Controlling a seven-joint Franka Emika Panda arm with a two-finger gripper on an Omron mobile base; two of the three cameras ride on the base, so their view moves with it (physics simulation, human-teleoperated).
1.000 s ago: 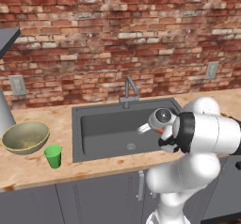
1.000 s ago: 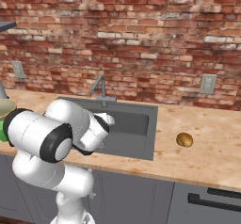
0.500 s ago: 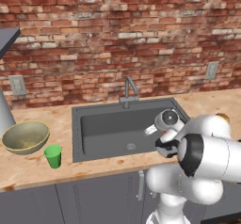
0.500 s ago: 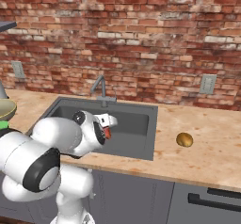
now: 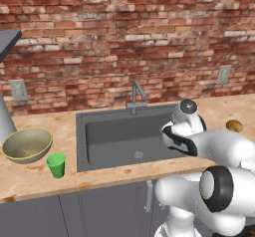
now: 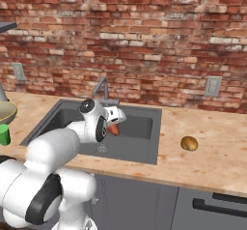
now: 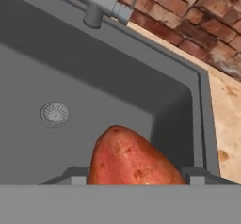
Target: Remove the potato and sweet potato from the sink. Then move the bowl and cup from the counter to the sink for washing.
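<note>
The potato [image 6: 189, 143] already lies on the tabletop [image 6: 212, 161] right of the sink [image 6: 144, 127], so that step looks done. The end effector [image 6: 114, 126] pinches the sweet potato [image 7: 134, 159] above the basin, not yet set down. The bowl [image 5: 27, 144] and cup [image 5: 56, 165] wait near the tabletop's left edge. Brick wall [image 5: 124, 42] behind.

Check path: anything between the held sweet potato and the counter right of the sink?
Nothing visible blocks it. The pincer holds the sweet potato above the sink; the potato lies farther right on the counter, bare counter between.
</note>
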